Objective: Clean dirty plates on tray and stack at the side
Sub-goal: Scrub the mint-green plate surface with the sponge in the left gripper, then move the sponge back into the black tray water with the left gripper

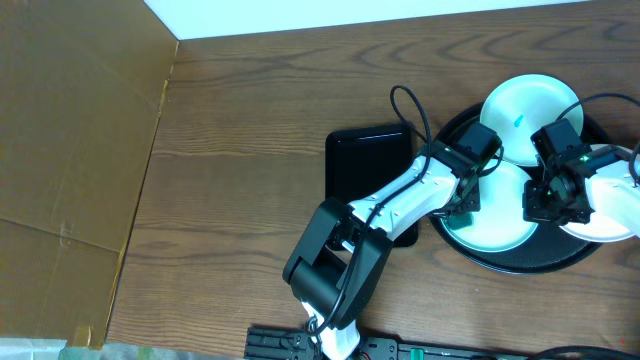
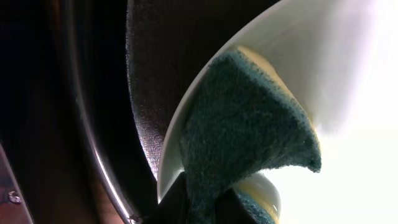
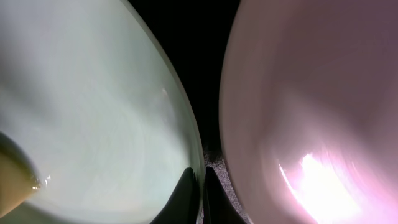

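The round black tray [image 1: 455, 125] lies at the right with three plates on it. One pale mint plate [image 1: 528, 105] with a teal smear is at the back. A second mint plate [image 1: 500, 215] is at the front. A white plate [image 1: 612, 210] is at the right. My left gripper [image 1: 462, 205] is shut on a green sponge [image 2: 249, 137] that presses on the front mint plate [image 2: 323, 62] near its left rim. My right gripper [image 3: 199, 186] is shut on that plate's right rim [image 3: 93, 106], beside the white plate [image 3: 311, 93].
A smaller black rectangular tray [image 1: 368, 165] lies left of the round tray, partly under my left arm. Brown cardboard [image 1: 70, 130] covers the table's left side. The round tray's raised rim [image 2: 93, 143] runs close to the sponge.
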Available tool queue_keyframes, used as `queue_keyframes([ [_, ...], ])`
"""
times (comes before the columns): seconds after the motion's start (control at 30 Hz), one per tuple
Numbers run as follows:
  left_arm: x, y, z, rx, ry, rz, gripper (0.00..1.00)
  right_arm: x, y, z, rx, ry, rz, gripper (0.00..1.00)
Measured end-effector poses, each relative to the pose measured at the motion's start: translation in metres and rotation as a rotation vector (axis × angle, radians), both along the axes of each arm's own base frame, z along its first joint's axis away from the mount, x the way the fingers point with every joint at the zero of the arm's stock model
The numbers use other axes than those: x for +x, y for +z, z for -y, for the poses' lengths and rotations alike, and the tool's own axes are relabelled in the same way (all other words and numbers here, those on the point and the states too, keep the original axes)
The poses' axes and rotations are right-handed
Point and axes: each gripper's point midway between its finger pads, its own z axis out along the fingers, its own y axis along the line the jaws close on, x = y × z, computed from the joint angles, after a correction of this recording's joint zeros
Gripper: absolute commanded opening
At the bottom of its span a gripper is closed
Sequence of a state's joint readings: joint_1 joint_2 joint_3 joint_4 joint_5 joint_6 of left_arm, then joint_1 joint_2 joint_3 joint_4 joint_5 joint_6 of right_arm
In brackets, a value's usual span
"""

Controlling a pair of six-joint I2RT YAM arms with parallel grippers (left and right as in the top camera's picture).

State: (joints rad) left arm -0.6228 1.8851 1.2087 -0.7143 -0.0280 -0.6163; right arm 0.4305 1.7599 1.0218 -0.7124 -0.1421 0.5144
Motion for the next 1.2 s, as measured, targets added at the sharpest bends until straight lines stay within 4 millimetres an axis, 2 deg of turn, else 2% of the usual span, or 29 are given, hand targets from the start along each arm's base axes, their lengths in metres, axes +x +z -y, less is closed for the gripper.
queue_keyframes([
  [0.17,0.009,-0.001,0.021,-0.121,-0.007,0.01,0.07,0.0,0.0,0.001,-0.003,0.0,0.001,0.01],
  [0.4,0.019,0.004,0.081,-0.441,-0.069,-0.013,0.07,0.004,-0.001,0.013,-0.062,-0.015,0.017,0.01],
  [0.53,0.008,0.005,0.096,-0.509,-0.099,-0.065,0.07,0.005,-0.002,0.015,-0.073,-0.017,0.023,0.01],
  [0.63,0.002,0.006,0.096,-0.528,-0.098,-0.098,0.07,0.004,-0.002,0.016,-0.078,-0.017,0.021,0.01],
  [0.8,0.004,0.011,0.081,-0.537,-0.051,-0.133,0.07,0.004,-0.002,0.016,-0.08,-0.018,0.023,0.01],
  [0.9,0.006,0.026,0.061,-0.519,-0.013,-0.121,0.07,0.004,-0.002,0.016,-0.08,-0.018,0.022,0.01],
  [0.97,0.009,0.046,0.047,-0.506,-0.004,-0.077,0.07,0.004,-0.002,0.016,-0.08,-0.018,0.022,0.01],
  [1.07,0.011,0.089,0.017,-0.469,-0.002,0.029,0.07,0.005,-0.002,0.016,-0.079,-0.018,0.023,0.01],
  [1.13,0.01,0.115,-0.01,-0.416,0.01,0.106,0.07,0.006,-0.002,0.016,-0.077,-0.012,0.029,0.01],
  [1.2,0.007,0.131,-0.04,-0.339,0.042,0.163,0.07,0.007,-0.001,0.015,-0.076,0.002,0.035,0.01],
])
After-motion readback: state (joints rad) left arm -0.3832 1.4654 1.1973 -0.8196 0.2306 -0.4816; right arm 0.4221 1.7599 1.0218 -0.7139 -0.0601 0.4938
